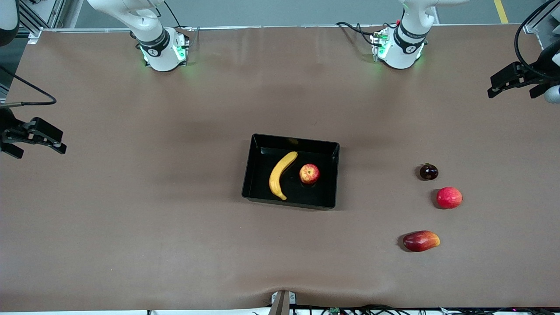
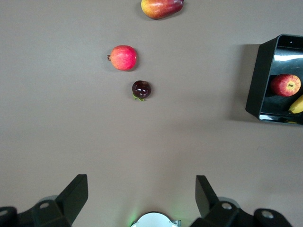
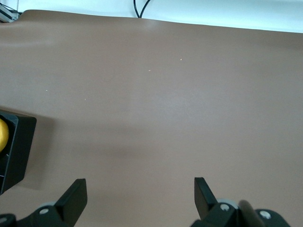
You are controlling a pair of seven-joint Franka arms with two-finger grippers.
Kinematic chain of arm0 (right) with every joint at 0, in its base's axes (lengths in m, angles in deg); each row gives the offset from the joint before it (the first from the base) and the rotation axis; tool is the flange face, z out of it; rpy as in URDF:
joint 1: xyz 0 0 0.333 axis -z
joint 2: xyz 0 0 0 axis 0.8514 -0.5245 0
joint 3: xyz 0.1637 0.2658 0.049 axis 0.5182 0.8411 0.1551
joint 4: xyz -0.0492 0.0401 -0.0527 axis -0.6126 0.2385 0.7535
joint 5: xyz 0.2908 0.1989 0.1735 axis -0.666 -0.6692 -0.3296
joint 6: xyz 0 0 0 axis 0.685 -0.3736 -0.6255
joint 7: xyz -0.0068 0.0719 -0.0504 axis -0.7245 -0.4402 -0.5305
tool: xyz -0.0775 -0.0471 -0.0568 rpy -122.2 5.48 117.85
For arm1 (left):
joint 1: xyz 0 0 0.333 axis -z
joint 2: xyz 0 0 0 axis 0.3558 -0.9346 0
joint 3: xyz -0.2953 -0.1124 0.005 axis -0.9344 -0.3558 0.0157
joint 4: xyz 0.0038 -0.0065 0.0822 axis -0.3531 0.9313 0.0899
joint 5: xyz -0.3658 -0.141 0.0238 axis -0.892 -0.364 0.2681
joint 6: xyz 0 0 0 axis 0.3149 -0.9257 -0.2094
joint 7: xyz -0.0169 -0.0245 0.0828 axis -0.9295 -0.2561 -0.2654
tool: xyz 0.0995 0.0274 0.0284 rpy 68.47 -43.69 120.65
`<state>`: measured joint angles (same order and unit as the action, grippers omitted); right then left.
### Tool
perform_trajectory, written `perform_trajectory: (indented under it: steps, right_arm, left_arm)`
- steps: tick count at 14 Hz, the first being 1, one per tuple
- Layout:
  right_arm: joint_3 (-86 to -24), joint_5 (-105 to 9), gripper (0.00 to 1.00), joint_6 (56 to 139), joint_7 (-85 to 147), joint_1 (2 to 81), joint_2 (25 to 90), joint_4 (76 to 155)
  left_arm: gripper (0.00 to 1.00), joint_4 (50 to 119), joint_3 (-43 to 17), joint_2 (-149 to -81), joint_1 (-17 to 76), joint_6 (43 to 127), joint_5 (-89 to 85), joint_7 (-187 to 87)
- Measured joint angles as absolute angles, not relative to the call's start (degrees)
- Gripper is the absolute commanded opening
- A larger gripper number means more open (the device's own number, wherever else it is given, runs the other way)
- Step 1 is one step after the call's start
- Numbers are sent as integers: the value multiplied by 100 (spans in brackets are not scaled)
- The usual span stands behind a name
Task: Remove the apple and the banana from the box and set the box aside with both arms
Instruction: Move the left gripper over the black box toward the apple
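Nearest the front camera lies one elongated red-and-yellow fruit point(image 1: 421, 241), toward my left arm's end of the table. Farther from the camera than it sits one uniformly red round fruit point(image 1: 449, 197), and farther again one small dark, almost black fruit point(image 1: 428, 172). All three rest apart from one another on the brown table point(image 1: 131, 210).

My left gripper point(image 1: 512, 81) hangs high above the table at my left arm's end, its fingers point(image 2: 73, 195) spread wide with nothing between them and touching nothing. My right gripper point(image 1: 37, 135) hangs high above the table at my right arm's end, its fingers point(image 3: 75, 196) likewise spread wide and empty. Both of my arms wait, well apart from every object.

One black box point(image 1: 251, 175) stands at the middle of the table. In it lie two fruits: one curved yellow banana point(image 1: 281, 174) on the side toward my right arm, and one small apple point(image 1: 309, 173), red with yellow patches, just beside it on the side toward my left arm. Banana and apple do not touch.

That makes five fruits in all: two in the box, three outside it.
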<state>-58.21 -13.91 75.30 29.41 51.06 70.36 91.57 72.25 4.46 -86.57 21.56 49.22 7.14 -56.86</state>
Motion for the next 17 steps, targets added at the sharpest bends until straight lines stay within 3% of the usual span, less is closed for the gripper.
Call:
perform_trajectory:
  steps: [12, 17]
  right_arm:
    - [-5872, -1386, 100, 7511, 2843, 5240, 7088, 9115]
    - [-5883, -1385, 100, 7487, 2771, 5309, 7103, 9090]
  left_arm:
    - [100, 7234, 430, -8837, 2162, 4899, 714, -5693]
    - [100, 7193, 88, -9131, 2326, 4961, 714, -5182]
